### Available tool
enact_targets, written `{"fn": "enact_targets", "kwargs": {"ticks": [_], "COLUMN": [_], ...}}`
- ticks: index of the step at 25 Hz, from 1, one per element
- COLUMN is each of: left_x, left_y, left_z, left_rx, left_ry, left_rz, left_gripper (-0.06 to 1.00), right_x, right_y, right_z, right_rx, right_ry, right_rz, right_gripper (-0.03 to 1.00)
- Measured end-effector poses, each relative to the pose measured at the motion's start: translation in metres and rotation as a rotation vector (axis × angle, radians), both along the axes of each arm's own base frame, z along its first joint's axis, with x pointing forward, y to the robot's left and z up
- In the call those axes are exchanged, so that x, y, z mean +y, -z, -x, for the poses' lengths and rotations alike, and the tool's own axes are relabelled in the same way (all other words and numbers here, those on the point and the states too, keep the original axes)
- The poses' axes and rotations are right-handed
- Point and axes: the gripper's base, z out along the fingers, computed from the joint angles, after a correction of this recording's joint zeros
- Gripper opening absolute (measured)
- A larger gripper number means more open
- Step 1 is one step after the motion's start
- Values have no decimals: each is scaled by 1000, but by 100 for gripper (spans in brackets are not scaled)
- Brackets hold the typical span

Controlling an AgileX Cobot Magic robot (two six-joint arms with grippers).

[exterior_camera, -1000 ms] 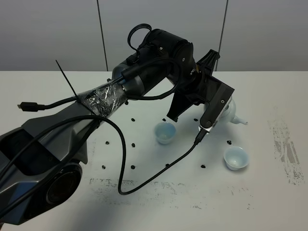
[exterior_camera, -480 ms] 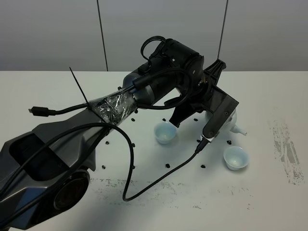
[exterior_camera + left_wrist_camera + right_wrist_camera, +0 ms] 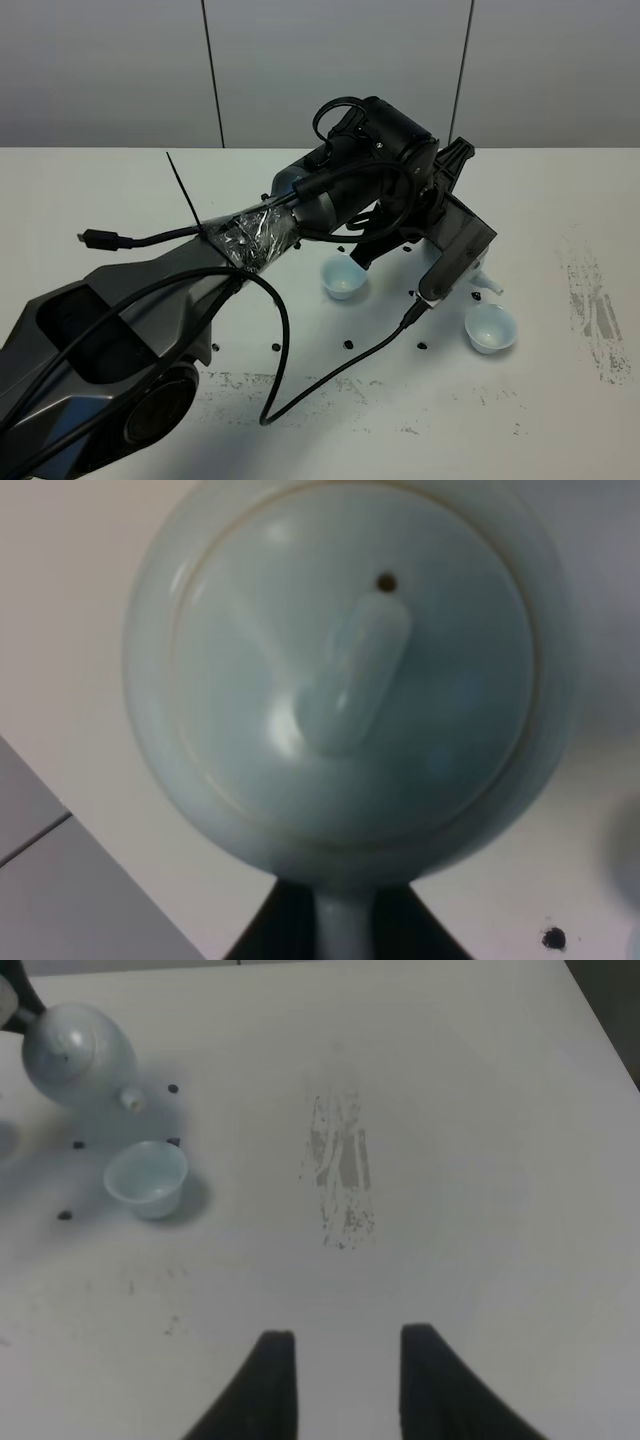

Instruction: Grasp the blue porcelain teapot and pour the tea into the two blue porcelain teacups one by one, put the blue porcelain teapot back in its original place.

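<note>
**One teapot (image 3: 440, 710) under the left arm (image 3: 300, 200), right jaws apart**

Seen from the high camera, the left arm stretches from the lower left of the frame to right of centre. Its wrist covers nearly all of the teapot, and only the short spout (image 3: 488, 284) pokes out at the wrist's lower right.

The left wrist camera looks straight down on the lid (image 3: 250, 630), with its long knob (image 3: 345, 675) and small vent hole (image 3: 386, 582). At the bottom edge of that frame the pale handle (image 3: 342, 930) runs between two dark shapes. The left jaws therefore appear clamped on the handle, though little of them shows. I cannot tell whether the pot rests on the white surface (image 3: 100, 190) or hangs just above it.

The first teacup (image 3: 342, 277) stands upright at frame centre, just left of the wrist. The second teacup (image 3: 490, 328) stands upright at the lower right, near the spout. Small black dots (image 3: 279, 301) lie scattered around them, and a black cable (image 3: 330, 375) loops down from the wrist onto the surface.

In the right wrist view the right jaws stand apart at the bottom of the frame with nothing between them. They are well apart from the teapot in the upper left corner and from the second teacup below it. A grey scuffed patch (image 3: 340, 1175) marks the surface at frame centre.
</note>
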Motion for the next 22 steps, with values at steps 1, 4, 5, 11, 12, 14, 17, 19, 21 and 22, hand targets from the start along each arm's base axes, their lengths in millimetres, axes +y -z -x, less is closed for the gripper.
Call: {"fn": "enact_targets", "kwargs": {"ticks": [1,4,5,11,12,14,17,19,21,22], "left_x": [-1,-3,-4,-10,-12,-14,-17,-18,-18,-18], "left_y": [0,0,0,0,0,1,2,4,4,4], "left_z": [1,3,4,9,11,14,17,18,17,17], "left_rx": [-4,-24,-32,-61,-63,-70,-73,-78,-92,-101], "left_ry": [4,15,18,41,47,57,65,70,70,69], "left_rz": [-6,-31,-38,-70,-75,-90,-102,-111,-129,-138], "left_gripper": [8,8,8,8,8,8,8,8,8,8], "right_x": [0,0,1,3,3,4,5,5,5,5], "right_y": [0,0,0,0,0,0,-1,-1,-1,-1], "right_z": [0,0,0,0,0,0,0,0,0,0], "right_rx": [0,0,0,0,0,0,0,-1,-1,-1], "right_ry": [0,-3,-5,-19,-21,-27,-34,-34,-34,-34], "right_rz": [0,-5,-7,-26,-30,-39,-48,-49,-49,-49], "right_gripper": [24,24,24,24,24,24,24,24,24,24]}}
